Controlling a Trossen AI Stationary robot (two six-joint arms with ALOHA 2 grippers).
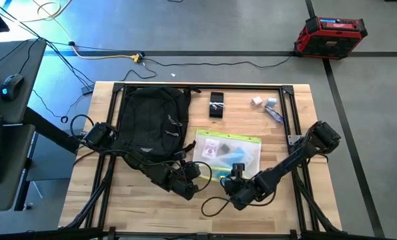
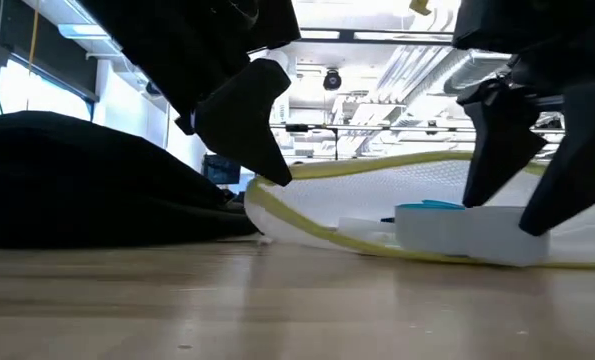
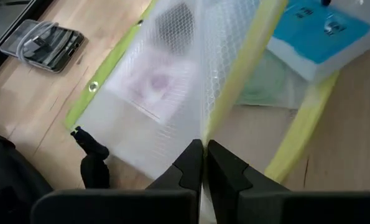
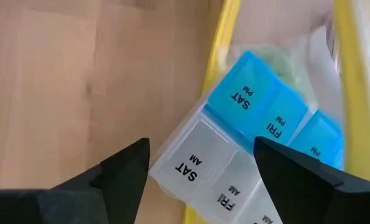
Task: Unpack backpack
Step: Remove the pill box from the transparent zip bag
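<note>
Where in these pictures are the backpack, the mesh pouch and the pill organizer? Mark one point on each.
backpack [image 1: 151, 120]: high view, middle of its black front panel.
mesh pouch [image 1: 228, 148]: high view, centre of the clear mesh face.
pill organizer [image 4: 194, 163]: right wrist view, white SAT AM lid.

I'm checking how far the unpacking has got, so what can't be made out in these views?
- Inside the backpack: high view shows only closed black fabric.
- Mesh pouch contents: blurred behind mesh in left wrist view; left gripper pinches its edge.
- Pill organizer: cut off by the right wrist frame, between the open right gripper's fingers.
- Small items at the far edge: too small.
</note>
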